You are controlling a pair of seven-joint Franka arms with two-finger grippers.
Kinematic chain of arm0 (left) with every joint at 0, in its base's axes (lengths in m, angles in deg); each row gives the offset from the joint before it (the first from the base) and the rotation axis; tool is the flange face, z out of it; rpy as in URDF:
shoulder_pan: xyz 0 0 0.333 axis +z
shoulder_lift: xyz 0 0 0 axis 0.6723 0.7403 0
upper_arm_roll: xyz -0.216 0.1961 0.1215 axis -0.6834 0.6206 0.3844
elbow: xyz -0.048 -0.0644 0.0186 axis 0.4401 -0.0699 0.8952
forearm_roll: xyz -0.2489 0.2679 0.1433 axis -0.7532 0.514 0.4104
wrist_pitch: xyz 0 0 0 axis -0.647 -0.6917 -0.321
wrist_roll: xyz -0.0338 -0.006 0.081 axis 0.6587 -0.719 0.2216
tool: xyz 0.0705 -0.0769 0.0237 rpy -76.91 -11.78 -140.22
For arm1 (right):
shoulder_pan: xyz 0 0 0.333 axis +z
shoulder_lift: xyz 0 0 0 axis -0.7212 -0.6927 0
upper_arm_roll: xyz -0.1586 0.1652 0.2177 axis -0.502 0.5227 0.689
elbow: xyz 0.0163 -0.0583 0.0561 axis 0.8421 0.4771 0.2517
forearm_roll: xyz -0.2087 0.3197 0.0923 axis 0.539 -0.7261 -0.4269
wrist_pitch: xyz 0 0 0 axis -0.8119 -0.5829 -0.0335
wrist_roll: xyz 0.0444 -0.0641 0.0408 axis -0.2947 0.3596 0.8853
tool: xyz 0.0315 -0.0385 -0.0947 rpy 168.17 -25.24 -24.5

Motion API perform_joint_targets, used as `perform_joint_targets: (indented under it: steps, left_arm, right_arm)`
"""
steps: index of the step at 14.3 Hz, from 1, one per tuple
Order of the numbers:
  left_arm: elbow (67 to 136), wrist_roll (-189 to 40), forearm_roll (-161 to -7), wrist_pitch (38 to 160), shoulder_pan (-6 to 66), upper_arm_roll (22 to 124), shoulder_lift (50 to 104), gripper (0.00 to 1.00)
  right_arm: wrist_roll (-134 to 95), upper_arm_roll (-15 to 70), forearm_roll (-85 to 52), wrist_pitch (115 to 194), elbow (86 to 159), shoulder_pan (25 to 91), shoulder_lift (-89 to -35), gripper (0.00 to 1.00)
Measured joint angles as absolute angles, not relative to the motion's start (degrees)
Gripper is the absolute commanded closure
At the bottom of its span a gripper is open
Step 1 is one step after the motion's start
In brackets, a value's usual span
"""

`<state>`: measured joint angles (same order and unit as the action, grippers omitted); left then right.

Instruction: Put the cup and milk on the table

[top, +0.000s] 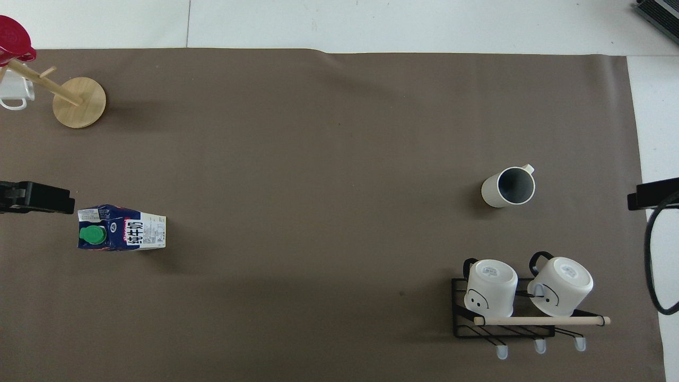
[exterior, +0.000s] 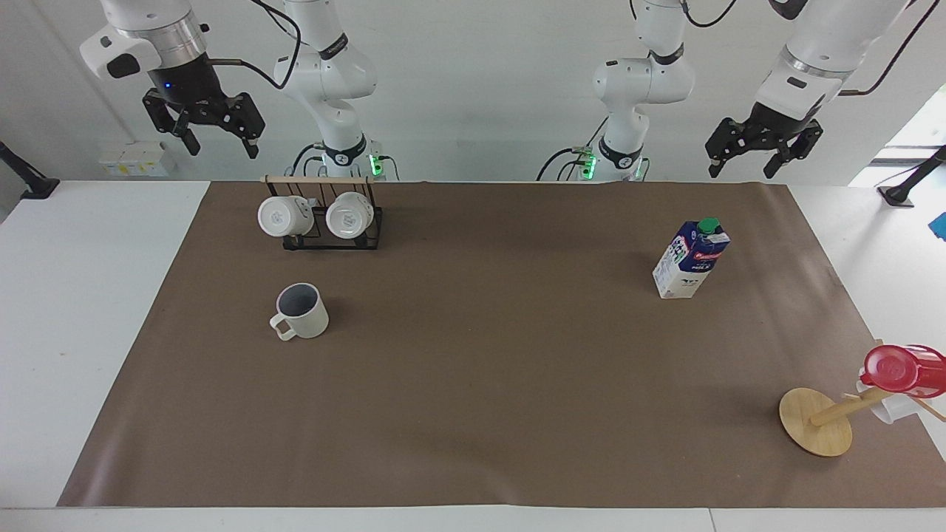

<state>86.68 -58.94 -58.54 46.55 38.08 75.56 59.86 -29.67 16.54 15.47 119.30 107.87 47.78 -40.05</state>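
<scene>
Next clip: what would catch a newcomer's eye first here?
Probably the milk, standing upright on the brown mat toward the left arm's end, and the cup, upright toward the right arm's end, just farther from the robots than the black rack holding two white mugs. Both tools, left and right, hang open and empty.

We note the cream mug (exterior: 301,311), upright on the table's (exterior: 473,384) brown mat toward the right arm's end; the blue-and-white milk carton (exterior: 690,259), green-capped, stands upright toward the left arm's end.
</scene>
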Motion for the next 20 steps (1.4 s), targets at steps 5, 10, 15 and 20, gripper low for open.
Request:
perform_joint_targets:
  steps: [5,10,15,20]
  left_arm:
    - [86.7,-58.9,-58.5,46.6,38.1,75.6,59.9,0.0]
    - [86.7,-58.9,-58.5,46.6,38.1,75.6,59.9,0.0]
    - [86.7,-58.9,-58.5,46.6,38.1,75.6,59.9,0.0]
    - [86.7,-58.9,-58.5,46.6,38.1,75.6,59.9,0.0]
  right_arm:
    - [-29.7,16.5,15.5,119.3,108.5,47.8,-39.8,0.0]
    - [-29.9,16.5,15.5,123.6,111.5,47.8,-39.6,0.0]
    - [-30.5,16.6,15.5,130.4,116.5,48.0,-40.4,0.0]
    - [-30.8,16.9,15.5,138.7,121.7,49.1,-44.7,0.0]
